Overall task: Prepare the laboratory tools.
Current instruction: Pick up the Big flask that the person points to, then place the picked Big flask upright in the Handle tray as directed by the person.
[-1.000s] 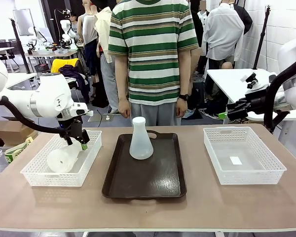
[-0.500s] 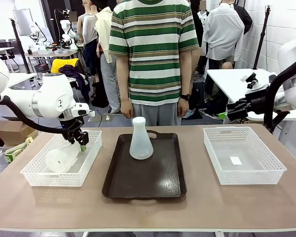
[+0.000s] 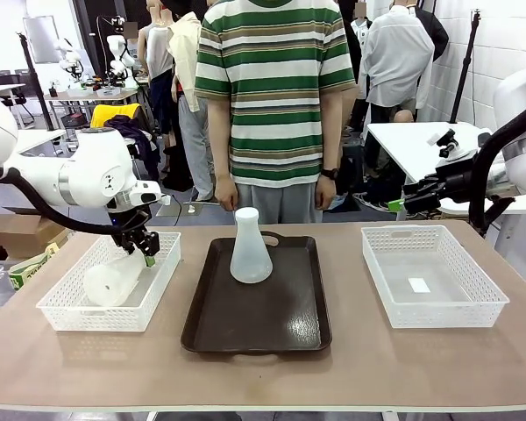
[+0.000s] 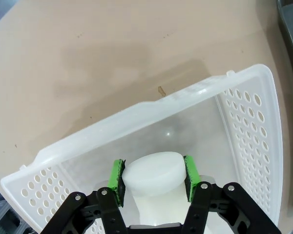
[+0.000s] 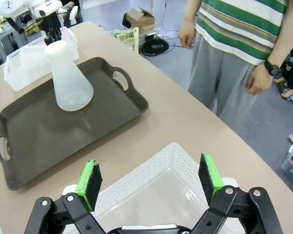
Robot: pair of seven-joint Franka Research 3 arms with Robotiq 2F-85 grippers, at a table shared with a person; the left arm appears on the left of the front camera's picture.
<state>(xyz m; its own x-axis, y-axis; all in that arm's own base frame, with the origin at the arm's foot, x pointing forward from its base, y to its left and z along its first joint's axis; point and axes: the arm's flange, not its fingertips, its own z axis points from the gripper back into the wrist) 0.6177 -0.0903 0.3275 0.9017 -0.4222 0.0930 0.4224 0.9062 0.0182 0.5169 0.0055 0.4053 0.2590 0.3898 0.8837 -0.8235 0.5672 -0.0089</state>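
Flask (image 4: 154, 173) body in front of left hand (image 4: 154, 178)

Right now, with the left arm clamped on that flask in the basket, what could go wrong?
1. The left gripper pinches only the cap of the flask, which lies tilted in the left basket; lifted, its wide base may swing or slip free.
2. The base may catch the basket wall and drag it.
3. The upright flask stands mid-tray; placing beside it could knock it over.
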